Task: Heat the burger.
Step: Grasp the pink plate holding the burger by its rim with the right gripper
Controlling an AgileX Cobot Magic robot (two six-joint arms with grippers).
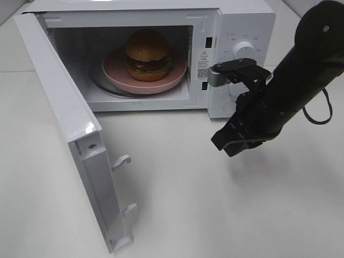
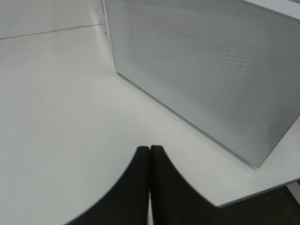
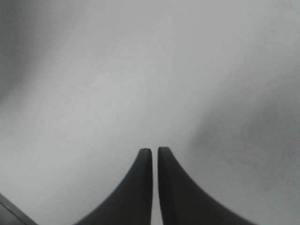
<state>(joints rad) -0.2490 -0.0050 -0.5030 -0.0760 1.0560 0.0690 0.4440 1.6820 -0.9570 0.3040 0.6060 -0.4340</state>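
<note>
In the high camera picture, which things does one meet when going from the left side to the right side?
open microwave door → burger → right gripper

The microwave stands far on the tabletop. Its door stands wide open towards the left and near, a tall wall closing off that side. The cavity mouth is open from the front. Inside, the burger on its pink plate fills most of the floor, with some room above the bun and little at the sides. The right claw and its arm hang before the control panel, right of the opening. The near middle of the tabletop is free. The left claw has a white perforated panel close by on one side and open tabletop on the other.
</note>
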